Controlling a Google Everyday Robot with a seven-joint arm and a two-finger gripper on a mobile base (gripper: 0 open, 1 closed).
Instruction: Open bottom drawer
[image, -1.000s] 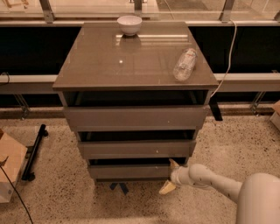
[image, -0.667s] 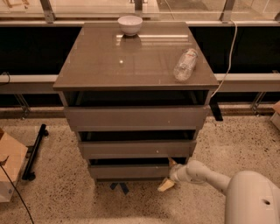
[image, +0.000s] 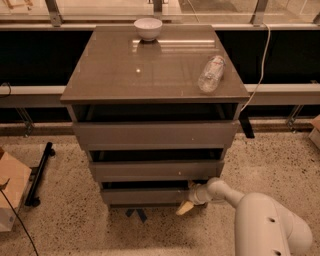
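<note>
The bottom drawer (image: 145, 196) is the lowest and narrowest of the three taupe-grey fronts on the cabinet (image: 150, 70). It sits just above the floor with a dark gap along its top edge. My gripper (image: 190, 198) is at the drawer's right end, right against the front, reaching in from the lower right on the white arm (image: 260, 220). A pale yellowish tip of it pokes out below the drawer's lower right corner. The drawer's far right end is hidden behind the gripper.
The middle drawer (image: 155, 170) and top drawer (image: 155, 134) stand above it. A white bowl (image: 148, 27) and a lying plastic bottle (image: 211, 73) rest on the cabinet top. A cardboard box (image: 10, 185) and a black stand (image: 37, 175) lie on the floor at the left.
The arm has shifted a little left, closer in to the cabinet, with the gripper staying at the bottom drawer's right end. The drawers look unmoved.
</note>
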